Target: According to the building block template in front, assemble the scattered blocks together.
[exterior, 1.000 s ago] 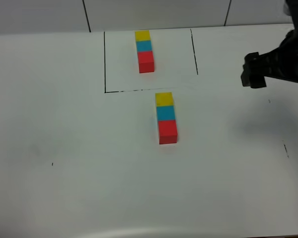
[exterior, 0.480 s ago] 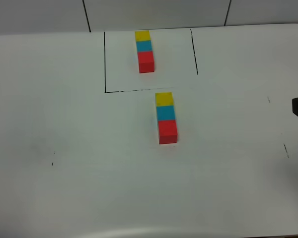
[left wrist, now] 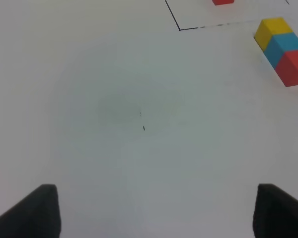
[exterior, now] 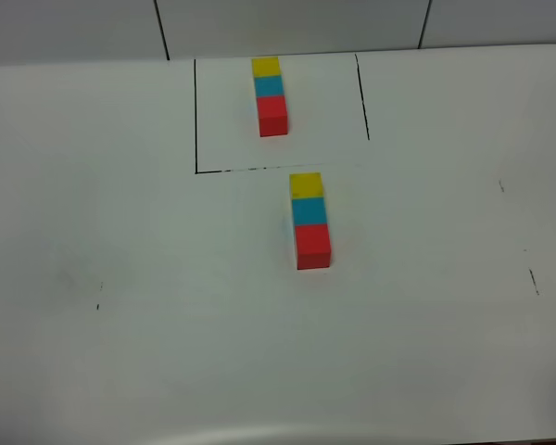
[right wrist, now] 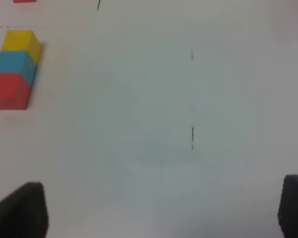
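Below the template (exterior: 271,95), the blocks (exterior: 310,221) sit joined in matching order, and the right gripper (right wrist: 164,210), jaws apart like the left gripper (left wrist: 154,210), has withdrawn from the overhead view, so assembly looks finished.

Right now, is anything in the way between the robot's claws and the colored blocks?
Nothing visible. Only bare white table lies between each open claw, left and right, and the joined yellow-blue-red blocks.

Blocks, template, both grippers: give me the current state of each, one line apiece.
building block template: joined row, yellow, blue, red, inside the black outline.
scattered blocks: joined in one row, yellow, blue, red, same order as the template, just outside the outline, untouched.
left gripper: open, empty, above bare table.
right gripper: open, empty, away from the blocks.
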